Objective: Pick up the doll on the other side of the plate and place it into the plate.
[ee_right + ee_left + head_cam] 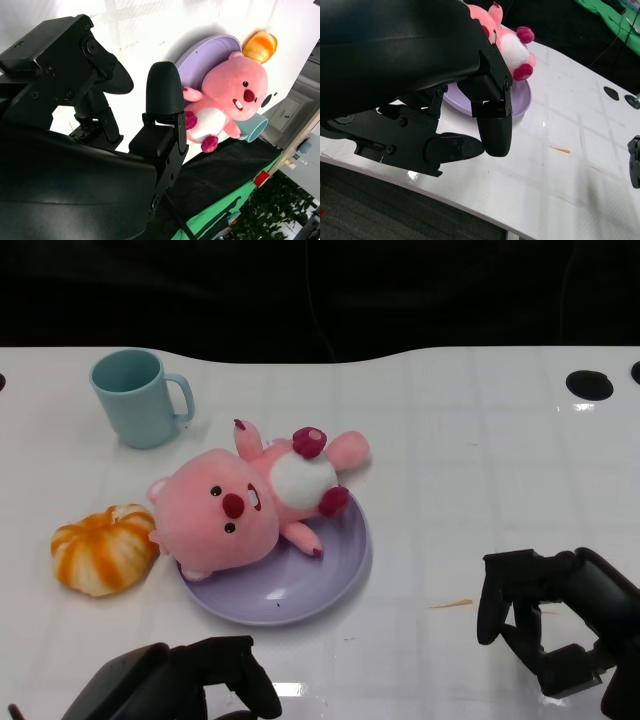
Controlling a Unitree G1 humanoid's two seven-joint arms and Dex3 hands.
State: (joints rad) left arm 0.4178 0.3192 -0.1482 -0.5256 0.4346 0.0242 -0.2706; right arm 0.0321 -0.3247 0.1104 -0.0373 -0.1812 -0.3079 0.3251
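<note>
Both sets of fingers are holding nothing right now: the right hand (560,625) hangs over the surface (480,470) near its front right corner, fingers curled downward with gaps between them, and the left hand (185,680) sits low at the front edge, fingers (495,125) loosely apart and bent, clear of everything. Just beyond the left hand is the purple plate (300,585), and the pink doll (255,495) is lying on it on its back, head over the plate's left rim and its legs sticking out past the far rim toward the back of the surface. An orange pumpkin toy (103,548) sits just beside the doll's head, toward the left edge, and a teal mug (135,397) stands upright further back on the left.
</note>
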